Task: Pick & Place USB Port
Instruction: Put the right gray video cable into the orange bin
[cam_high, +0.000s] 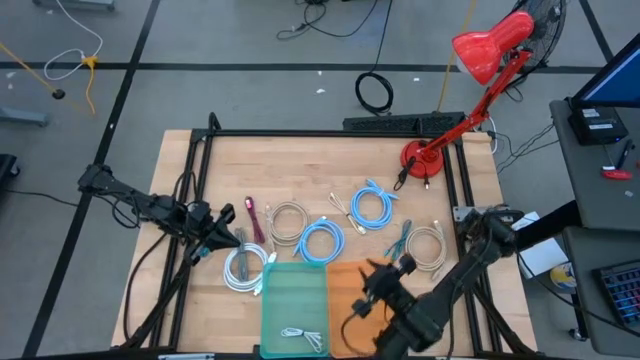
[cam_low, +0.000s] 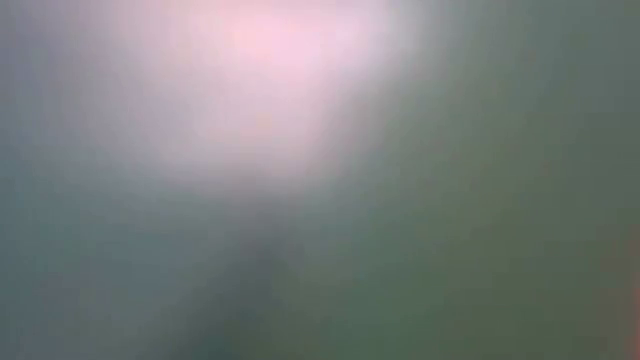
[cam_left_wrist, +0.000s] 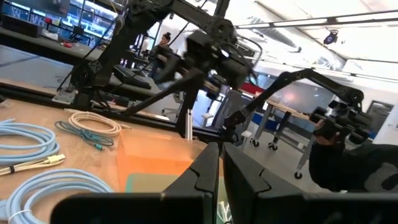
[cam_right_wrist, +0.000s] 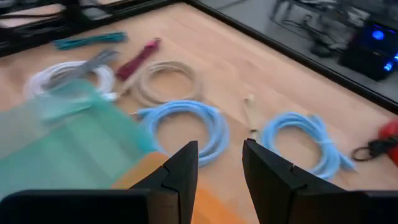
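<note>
USB cables: several coiled on the bench (cam_high: 300, 160), none in hand. Two light-blue coils, one mid-bench (cam_high: 322, 241), one farther back (cam_high: 373, 207); beige coil (cam_high: 287, 222) between the mid-bench blue one and a magenta cable (cam_high: 253, 215); white coil (cam_high: 245, 268) at the left; a pale coil (cam_high: 427, 246) with a teal cable (cam_high: 399, 240) at the right. One small white cable (cam_high: 303, 336) already lies in the green bin (cam_high: 294, 290).

Right pincer (cam_high: 378, 283): spread, empty, above the orange bin (cam_high: 345, 285), facing the blue coils.

Left pincer (cam_high: 226, 237): fingers nearly pressed together, gripping nothing, above the bench near the white coil.

Step, as judged: reach for the next cable. Advice: come down over one strand of the nearest blue coil and close across it, not across the whole bundle.

Obstacles: neighbouring coils lie close, the bin rims stand just beside, and the two arms work near each other. Red desk lamp (cam_high: 470, 70) at the back corner, well apart. Low view shows nothing legible.
</note>
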